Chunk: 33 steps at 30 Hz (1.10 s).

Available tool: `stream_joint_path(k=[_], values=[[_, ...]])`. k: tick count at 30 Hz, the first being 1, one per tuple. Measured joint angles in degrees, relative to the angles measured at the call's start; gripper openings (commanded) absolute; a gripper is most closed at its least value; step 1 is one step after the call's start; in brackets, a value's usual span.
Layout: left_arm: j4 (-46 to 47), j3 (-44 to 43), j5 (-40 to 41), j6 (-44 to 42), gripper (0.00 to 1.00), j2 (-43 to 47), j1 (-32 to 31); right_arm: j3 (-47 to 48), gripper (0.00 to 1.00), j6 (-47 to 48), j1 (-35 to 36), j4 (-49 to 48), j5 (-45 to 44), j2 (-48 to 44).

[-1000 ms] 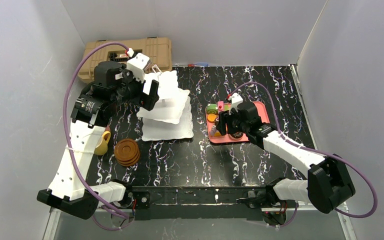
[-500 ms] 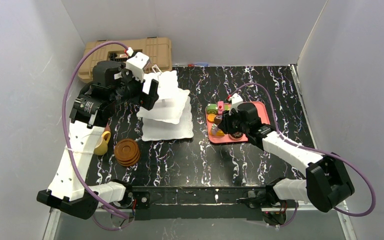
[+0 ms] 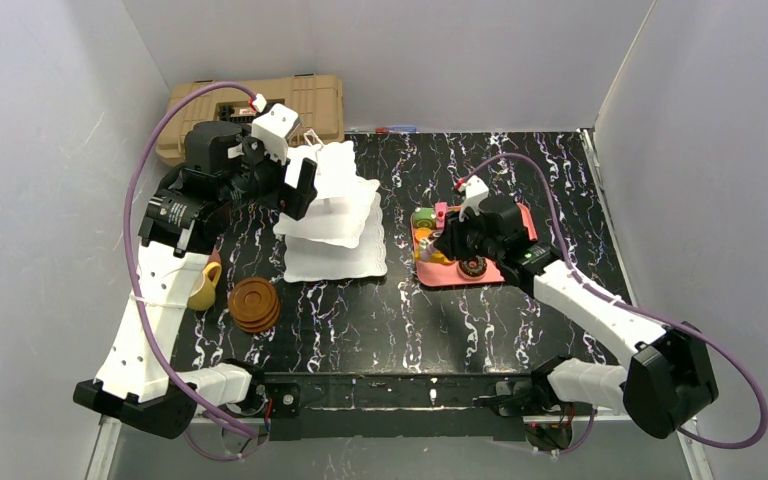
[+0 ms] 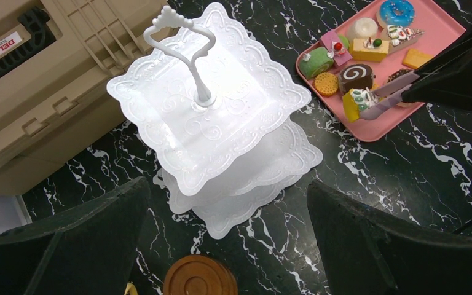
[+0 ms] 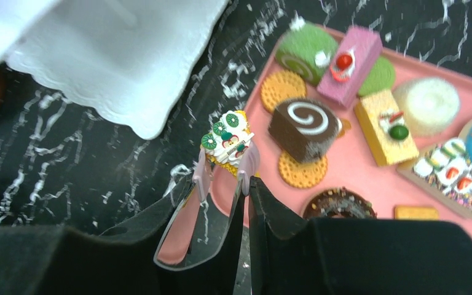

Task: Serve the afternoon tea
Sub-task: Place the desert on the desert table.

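Tiered stand [image 4: 221, 117] upright, loop [image 4: 171, 17] uppermost

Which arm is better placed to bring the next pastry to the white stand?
The right. The right gripper is shut on a yellow fruit-topped cake at the pink tray edge nearest the stand. The left gripper hangs open and empty above the stand, away from the tray.

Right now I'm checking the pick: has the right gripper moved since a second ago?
Yes. Against the pink tray, the right gripper shifted toward the far side, uncovering the chocolate doughnut.
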State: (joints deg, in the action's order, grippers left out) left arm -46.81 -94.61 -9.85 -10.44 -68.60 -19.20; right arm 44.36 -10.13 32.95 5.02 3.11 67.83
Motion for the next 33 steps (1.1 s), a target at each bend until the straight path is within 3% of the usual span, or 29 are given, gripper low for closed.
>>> stream_joint_path(k=[7,14,33], values=[[0.0,0.0,0.2,0.0,0.98,0.0,0.0,5.9,0.15,-1.4,4.5,-0.9,-0.3,0.2],[0.0,0.0,0.5,-0.1,0.98,0.2,0.0,8.9,0.15,-2.2,10.9,-8.0,-2.6,11.0],[-0.4,-0.1,0.9,-0.5,0.98,1.1,0.0,8.9,0.15,-7.9,15.5,-24.8,-7.2,23.5]])
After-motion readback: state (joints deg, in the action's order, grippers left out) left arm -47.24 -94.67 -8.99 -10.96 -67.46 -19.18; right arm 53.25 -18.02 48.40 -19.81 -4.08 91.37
